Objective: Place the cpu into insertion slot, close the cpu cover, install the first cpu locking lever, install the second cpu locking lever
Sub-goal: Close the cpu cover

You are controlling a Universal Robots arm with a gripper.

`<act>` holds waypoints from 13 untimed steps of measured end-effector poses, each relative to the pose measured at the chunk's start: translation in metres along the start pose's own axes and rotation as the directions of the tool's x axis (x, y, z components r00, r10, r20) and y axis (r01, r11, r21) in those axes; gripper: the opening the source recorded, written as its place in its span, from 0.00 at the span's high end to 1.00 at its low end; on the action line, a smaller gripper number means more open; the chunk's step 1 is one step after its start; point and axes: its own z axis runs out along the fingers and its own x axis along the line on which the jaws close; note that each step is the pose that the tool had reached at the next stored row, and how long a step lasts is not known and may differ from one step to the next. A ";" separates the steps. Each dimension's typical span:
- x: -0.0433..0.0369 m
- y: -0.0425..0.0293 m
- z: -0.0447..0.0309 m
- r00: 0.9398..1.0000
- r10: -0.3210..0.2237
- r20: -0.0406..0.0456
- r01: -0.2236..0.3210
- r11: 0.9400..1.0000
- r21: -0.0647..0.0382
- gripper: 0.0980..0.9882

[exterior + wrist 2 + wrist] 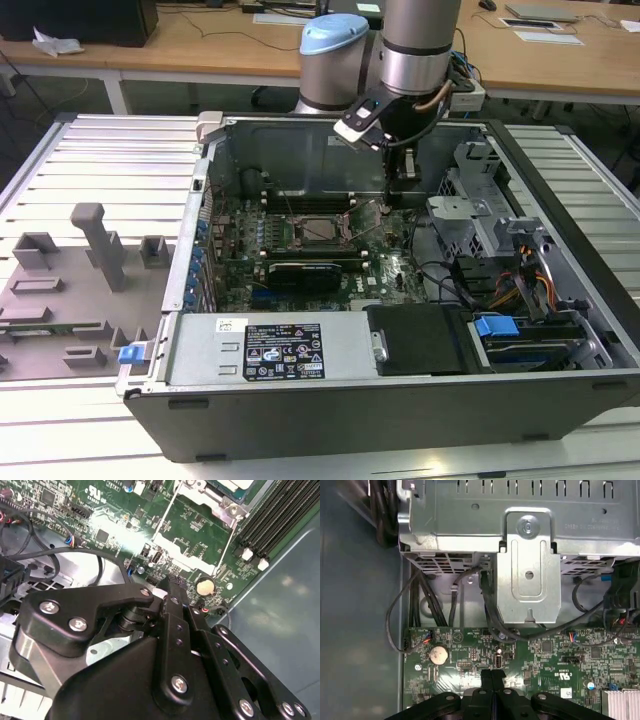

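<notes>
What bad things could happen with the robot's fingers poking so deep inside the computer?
1. The shut fingers sit very close to the green board, beside the round battery; pushing down might scratch tiny parts.
2. Loose black cables hang nearby and could snag.
3. The thin metal lever might bend if bumped.

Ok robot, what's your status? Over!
Hand shut, low over the motherboard beside the cpu. Cpu lying in the insertion slot. Black cables off to the side, not blocking.
</notes>
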 end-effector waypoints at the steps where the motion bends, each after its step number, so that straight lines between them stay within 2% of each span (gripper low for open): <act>1: 0.0000 0.0014 0.0010 1.000 0.000 0.000 0.000 1.000 0.000 0.99; 9: 0.0007 0.0007 0.0205 1.000 0.000 0.000 0.000 1.000 0.000 0.99; 12: 0.0007 0.0006 0.0206 1.000 0.000 0.000 0.000 1.000 0.001 0.99; 13: 0.0007 0.0006 0.0207 1.000 0.000 0.000 0.000 1.000 0.006 0.99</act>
